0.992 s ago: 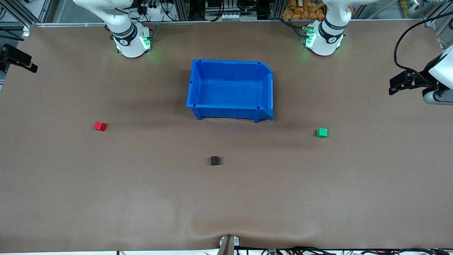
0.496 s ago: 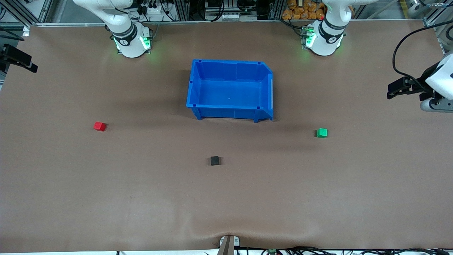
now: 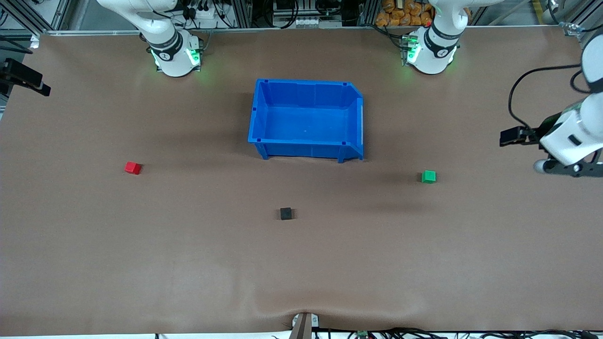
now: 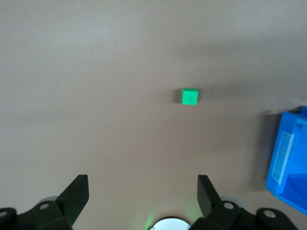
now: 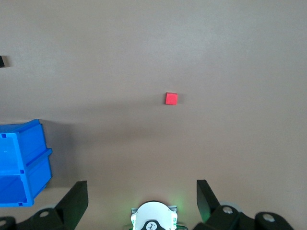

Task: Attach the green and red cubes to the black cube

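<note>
Black cube (image 3: 285, 213): just 1, sitting on the table (image 3: 141, 263) mid-way betw. my two arms, nearer the front cam than the bin, touched by nothing.

My left gripper (image 4: 141, 194) is up in the air over bare table at the left arm's end, fingers (image 4: 76, 195) spread wide, nothing betw. them. From the front view the gripper, wrist and part of the white arm show near that view's edge. In its wrist view the green cube (image 4: 190, 96) lies flat on the table, well apart from the fingertips, w/ a corner of the bin (image 4: 288, 167) off to one side.

My right gripper (image 5: 141, 194) is likewise wide open and empty, high over the table at the right arm's end. Its wrist view shows the red cube (image 5: 171, 98) alone on the table, the bin's corner, and a sliver of the black cube at the pic's edge.

Counts: 1 green cube (image 3: 428, 176), 1 red cube (image 3: 133, 167), 1 black, so 3 cubes total, all well apart from each other. Green sits toward the left arm's end, red toward the right arm's end, both a bit farther from the front cam than black. 1 blue bin (image 3: 306, 87), open-topped, nothing in it, betw. the two arm bases and the black cube. No cube touches another.
</note>
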